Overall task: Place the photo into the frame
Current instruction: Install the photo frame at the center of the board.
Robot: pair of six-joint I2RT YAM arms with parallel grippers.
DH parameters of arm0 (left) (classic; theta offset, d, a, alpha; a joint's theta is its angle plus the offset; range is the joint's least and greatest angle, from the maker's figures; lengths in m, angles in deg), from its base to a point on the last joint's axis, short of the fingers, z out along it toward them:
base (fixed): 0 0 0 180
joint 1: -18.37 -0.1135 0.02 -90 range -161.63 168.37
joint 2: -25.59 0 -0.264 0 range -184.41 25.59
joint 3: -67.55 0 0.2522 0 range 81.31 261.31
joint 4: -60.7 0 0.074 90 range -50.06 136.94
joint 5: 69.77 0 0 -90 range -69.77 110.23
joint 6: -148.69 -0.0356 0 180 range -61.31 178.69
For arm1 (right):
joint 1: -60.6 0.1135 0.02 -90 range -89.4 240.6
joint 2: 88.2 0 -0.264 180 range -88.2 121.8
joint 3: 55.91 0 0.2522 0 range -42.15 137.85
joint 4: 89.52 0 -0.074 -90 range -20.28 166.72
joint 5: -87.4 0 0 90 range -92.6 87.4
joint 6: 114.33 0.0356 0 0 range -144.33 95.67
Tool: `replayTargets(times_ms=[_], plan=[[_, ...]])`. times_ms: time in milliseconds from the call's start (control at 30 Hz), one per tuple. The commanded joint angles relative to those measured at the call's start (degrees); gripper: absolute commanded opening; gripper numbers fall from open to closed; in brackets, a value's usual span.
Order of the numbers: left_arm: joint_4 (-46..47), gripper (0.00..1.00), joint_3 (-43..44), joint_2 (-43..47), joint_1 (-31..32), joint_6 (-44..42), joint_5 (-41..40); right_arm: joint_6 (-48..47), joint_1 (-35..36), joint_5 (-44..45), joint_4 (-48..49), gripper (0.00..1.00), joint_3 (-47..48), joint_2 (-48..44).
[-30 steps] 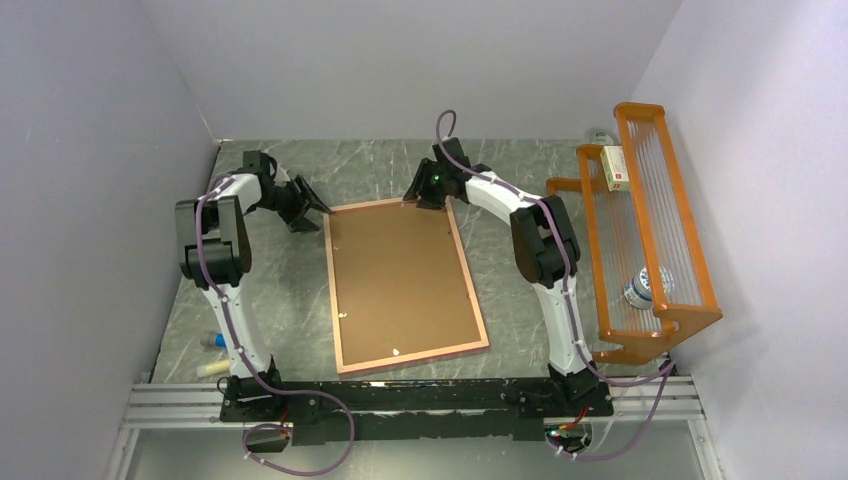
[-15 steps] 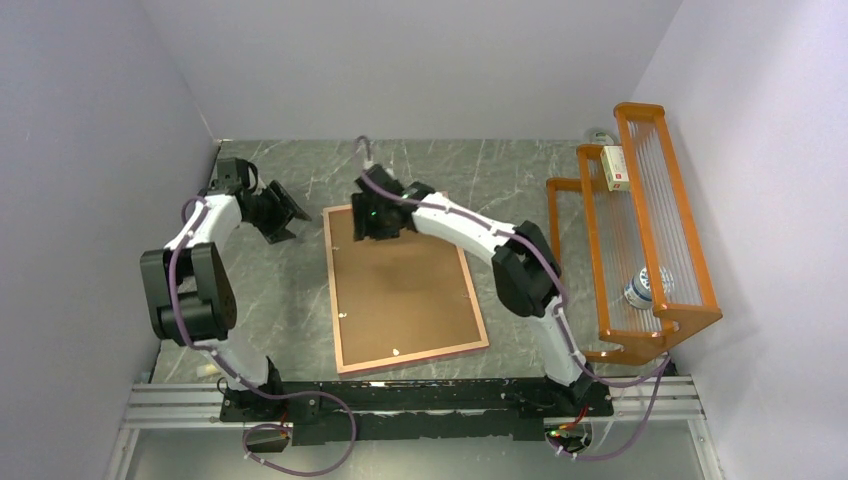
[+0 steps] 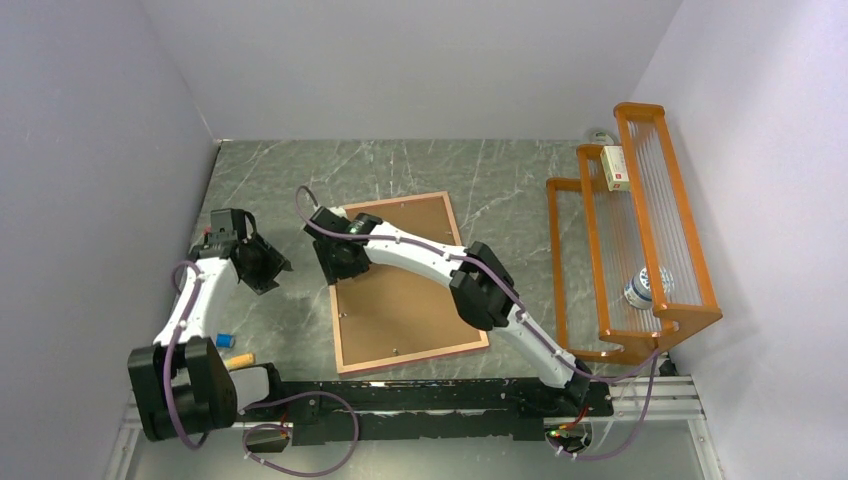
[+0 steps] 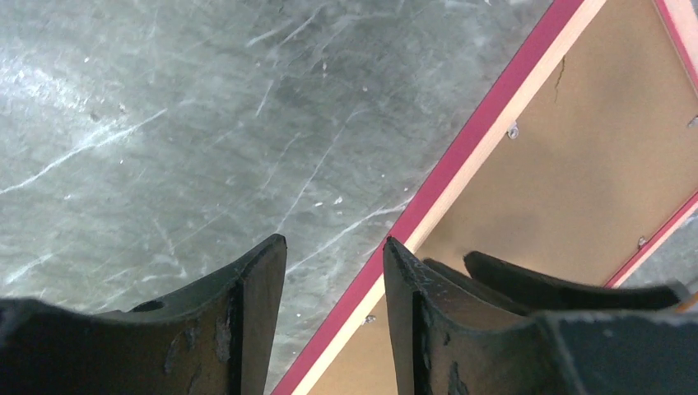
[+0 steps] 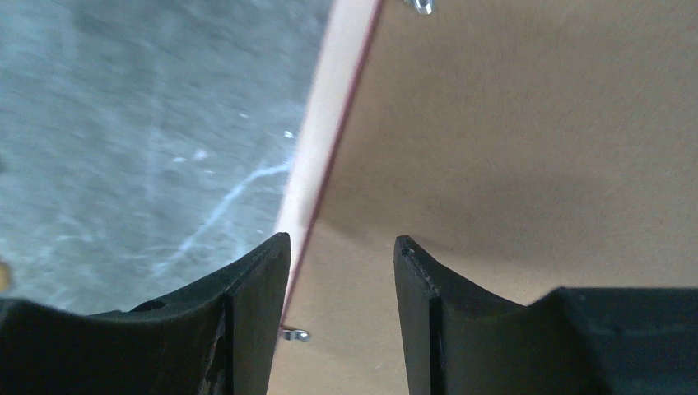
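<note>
The frame (image 3: 415,357) lies face down in the middle of the table, its pale wood rim around a brown backing board (image 3: 400,310). The photo is hidden. My right gripper (image 3: 335,268) hangs open over the frame's left edge; in the right wrist view its jaws (image 5: 342,239) straddle the rim (image 5: 329,107) with the backing board (image 5: 510,148) beneath. My left gripper (image 3: 272,268) is open just left of the frame, holding nothing. In the left wrist view it (image 4: 333,240) hovers over the grey table beside the frame's pink edge (image 4: 486,123).
An orange wire rack (image 3: 640,230) stands at the right, holding a small box (image 3: 614,167) and a can (image 3: 645,288). A small blue item (image 3: 225,340) and an orange one (image 3: 240,360) lie near the left arm's base. Metal clips (image 5: 294,334) line the frame's inner rim.
My right gripper swung from the frame's far edge across to its left edge. My left gripper drew back toward the near left. The frame has not moved.
</note>
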Motion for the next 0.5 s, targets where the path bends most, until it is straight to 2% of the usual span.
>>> replayTargets(times_ms=[0, 233, 467], plan=[[-0.6, 0.52, -2.77, 5.45, -0.32, 2.66, -3.25, -0.64, 1.04, 1.4, -4.24, 0.53, 1.88, 0.95], [-0.06, 0.52, -4.37, 5.05, -0.3, 3.15, -0.25, -1.85, 2.64, 3.25, -5.66, 0.53, 2.76, 3.04], [-0.98, 0.52, -4.77, 5.9, -0.31, 3.91, -2.28, -3.97, 4.0, 4.47, -1.78, 0.58, 0.77, 0.32]])
